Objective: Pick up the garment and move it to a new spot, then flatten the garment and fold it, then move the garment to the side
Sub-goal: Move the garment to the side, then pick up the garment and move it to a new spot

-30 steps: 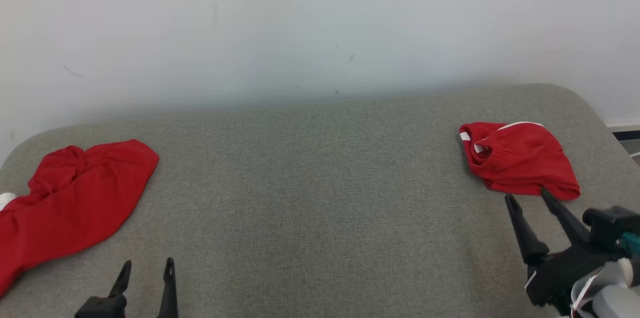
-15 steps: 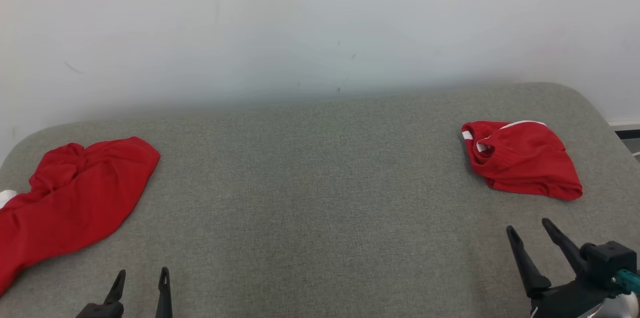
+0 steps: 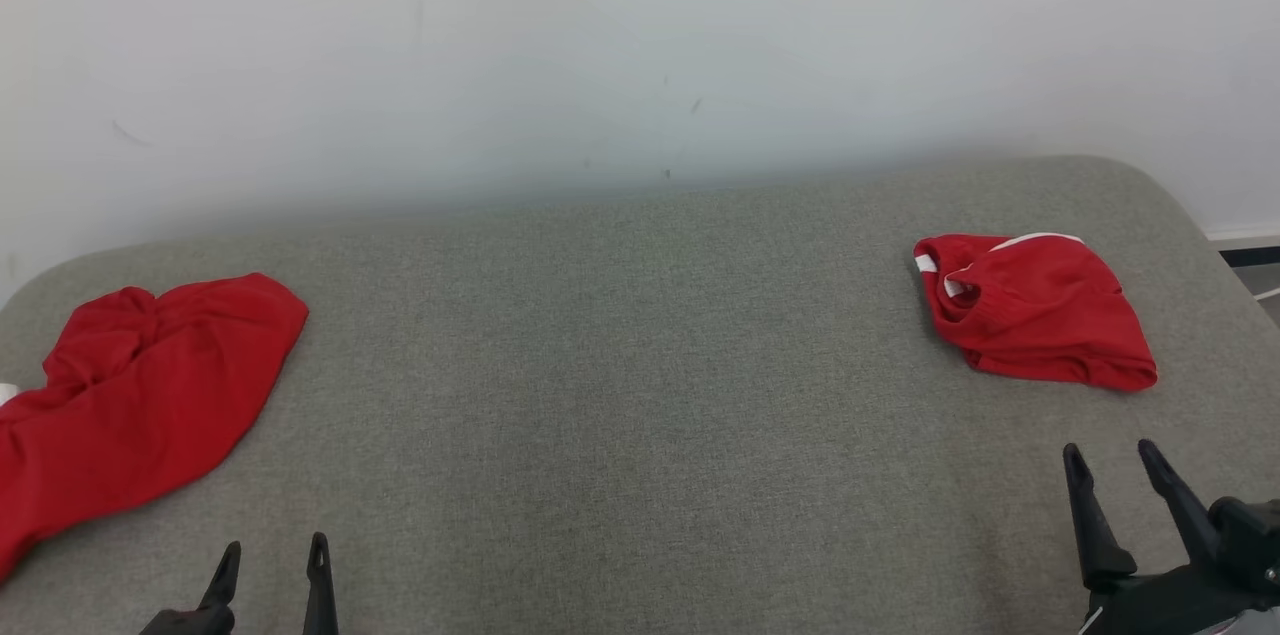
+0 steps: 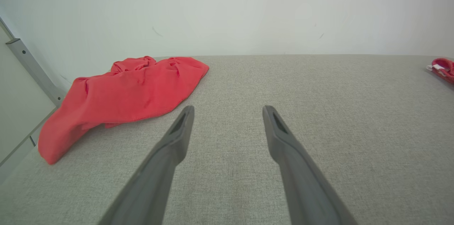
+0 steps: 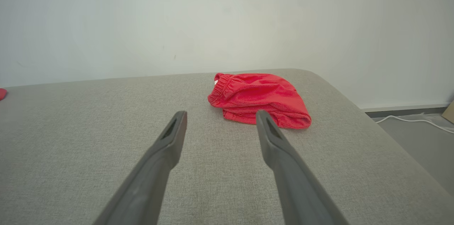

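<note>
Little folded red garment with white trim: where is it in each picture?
Head view: little folded red garment, right side of grey fabric cushion.
Left wrist view: at the right edge.
Right wrist view: middle, near the cushion's corner.
Shared landmark: big crumpled red cloth, opposite end.

No lettering to read anywhere right now, just a small white tag (image 3: 927,264) at the edge of the folded red garment (image 3: 1040,315), too small to make out
</note>
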Available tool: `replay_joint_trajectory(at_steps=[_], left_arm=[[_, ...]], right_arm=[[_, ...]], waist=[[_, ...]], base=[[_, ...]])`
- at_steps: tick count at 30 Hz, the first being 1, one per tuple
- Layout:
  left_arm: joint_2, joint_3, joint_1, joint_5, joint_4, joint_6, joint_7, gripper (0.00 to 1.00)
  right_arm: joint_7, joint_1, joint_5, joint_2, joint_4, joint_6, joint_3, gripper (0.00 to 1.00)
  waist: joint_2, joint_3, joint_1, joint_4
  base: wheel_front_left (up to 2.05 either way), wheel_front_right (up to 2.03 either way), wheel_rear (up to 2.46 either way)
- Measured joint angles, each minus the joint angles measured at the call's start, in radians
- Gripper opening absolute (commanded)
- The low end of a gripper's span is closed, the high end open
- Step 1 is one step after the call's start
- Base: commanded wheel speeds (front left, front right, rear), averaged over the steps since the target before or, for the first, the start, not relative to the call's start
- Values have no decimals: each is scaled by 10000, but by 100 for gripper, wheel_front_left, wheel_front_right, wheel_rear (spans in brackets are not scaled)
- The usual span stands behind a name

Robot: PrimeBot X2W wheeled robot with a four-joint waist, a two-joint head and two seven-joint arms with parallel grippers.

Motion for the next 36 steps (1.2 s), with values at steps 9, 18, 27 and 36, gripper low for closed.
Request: replay_joint_trajectory(at_steps=[9, 18, 27, 36], left_arm=[[-84, -65, -5, 92, -46, 0, 25, 100], [-138, -123, -6, 219, -82, 0, 100, 100], [-159, -130, -5, 240, -153, 0, 178, 100], [-176, -280, -50, 324, -169, 0, 268, 100]], right_arm=[[-2, 303, -322, 368, -199, 0, -589, 100], [-2, 407, -719, 660, -362, 0, -851, 100], [17, 546, -913, 750, -573, 0, -1024, 100], [107, 803, -991, 805, -623, 0, -1220, 100]], waist=[[-1, 25, 0, 45], [0, -2, 0, 120], [0, -17, 0, 240], [0, -9, 0, 599]], base=[[0, 0, 0], [0, 0, 0], [0, 0, 0], [0, 0, 0]])
